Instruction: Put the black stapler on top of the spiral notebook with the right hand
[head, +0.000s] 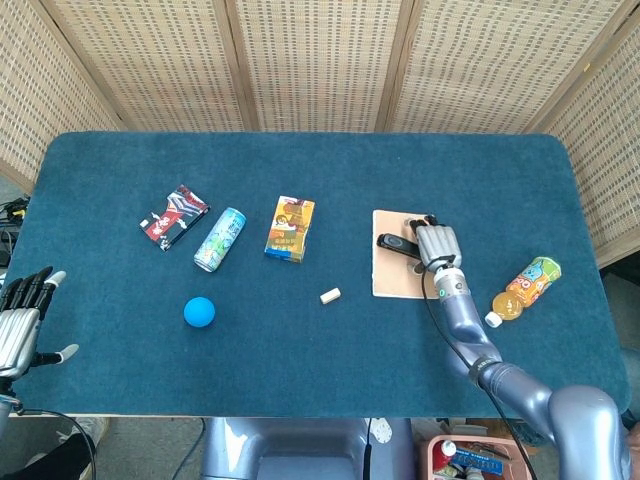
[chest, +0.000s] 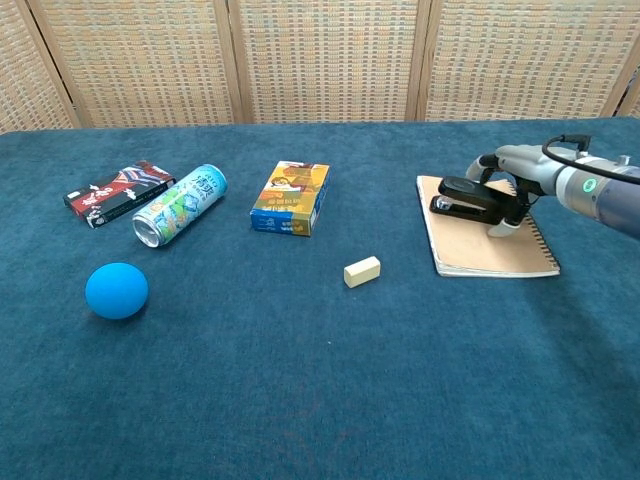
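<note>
The black stapler (chest: 467, 197) (head: 393, 242) is over the tan spiral notebook (chest: 488, 247) (head: 394, 275), near its far left part, and looks to rest on or just above the cover. My right hand (chest: 510, 186) (head: 437, 243) is at the stapler's right end, fingers opening to let it go. My left hand (head: 22, 315) hangs off the table's left front corner, fingers apart, holding nothing; the chest view does not show it.
A small cream eraser block (chest: 362, 271) lies left of the notebook. A colourful box (chest: 291, 197), a drink can (chest: 181, 204), a dark packet (chest: 118, 191) and a blue ball (chest: 116, 290) sit further left. An orange juice bottle (head: 524, 288) lies right of the notebook.
</note>
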